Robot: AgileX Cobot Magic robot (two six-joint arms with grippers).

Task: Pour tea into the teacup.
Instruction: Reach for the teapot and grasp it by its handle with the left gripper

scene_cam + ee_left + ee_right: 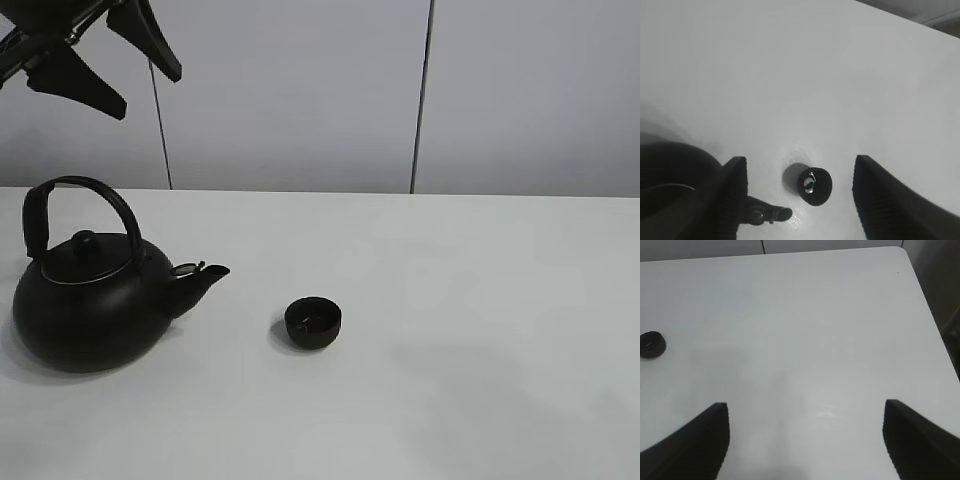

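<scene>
Exterior high view: your small round black handleless teacup (pixel 313 322) sits on the white table (pixel 480 300), near the spout of the big round black kettle (pixel 90 305).
Left gripper (pixel 147 91): raised above the kettle, fingers released, empty.
Right gripper (pixel 805 440): fingers released, holding nothing.

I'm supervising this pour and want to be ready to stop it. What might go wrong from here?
1. The teacup is tiny next to the kettle, so tea from the spout could overshoot onto the table.
2. The left end effector hangs open high above the kettle's arched handle; an off-centre grasp may let the kettle swing.
3. The teacup stands free, so a low spout could knock it.
</scene>
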